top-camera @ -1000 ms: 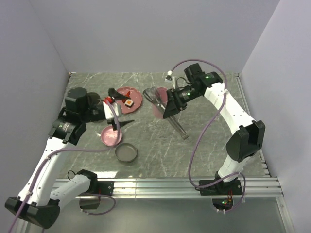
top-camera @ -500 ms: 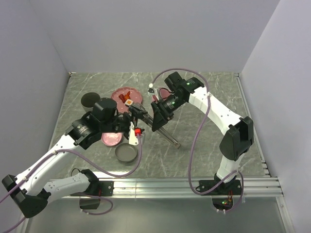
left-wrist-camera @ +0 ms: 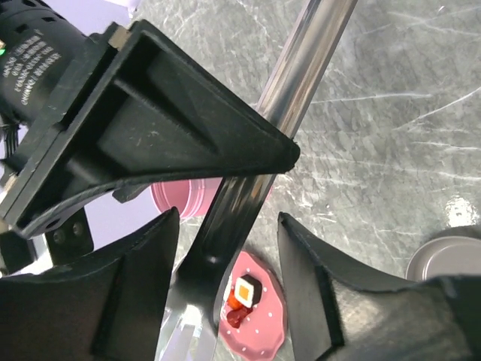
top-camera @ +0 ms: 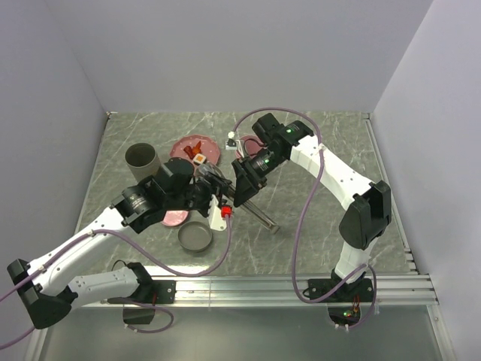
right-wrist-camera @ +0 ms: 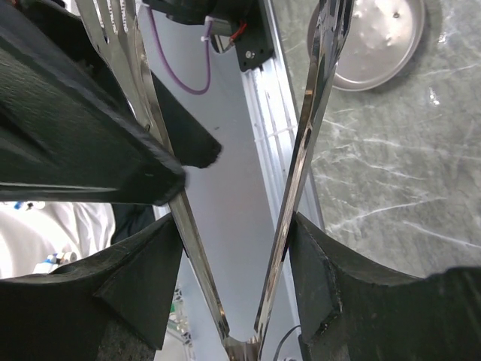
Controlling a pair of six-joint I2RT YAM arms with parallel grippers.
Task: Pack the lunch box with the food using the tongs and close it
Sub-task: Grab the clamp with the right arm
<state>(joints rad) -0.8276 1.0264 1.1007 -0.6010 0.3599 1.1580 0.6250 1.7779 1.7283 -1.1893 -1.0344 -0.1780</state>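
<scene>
The silvery tongs (top-camera: 264, 219) hang slanted over the table's middle. My right gripper (right-wrist-camera: 237, 289) is part open around the tongs (right-wrist-camera: 304, 150), one finger pressed on each arm close to their joined end. My left gripper (left-wrist-camera: 225, 218) is open and straddles the tongs (left-wrist-camera: 304, 71) farther along, with a gap showing on both sides. In the top view the two grippers meet, left gripper (top-camera: 216, 192) beside right gripper (top-camera: 242, 184). The food (left-wrist-camera: 244, 293), a white cube with an orange top and red bits, lies on the pink dotted plate (top-camera: 207, 156). The round grey lunch box tin (top-camera: 195, 238) sits open nearby.
A pink lid-like dish (top-camera: 173, 217) lies partly under my left arm. A dark cylinder (top-camera: 140, 157) stands at the left. Another pink piece (top-camera: 253, 141) shows behind my right arm. The grey tin (right-wrist-camera: 379, 45) also shows below the tongs.
My left arm swung from the plate over to the tongs and its jaws narrowed around them. My right gripper carried the tongs leftward, then held still.
</scene>
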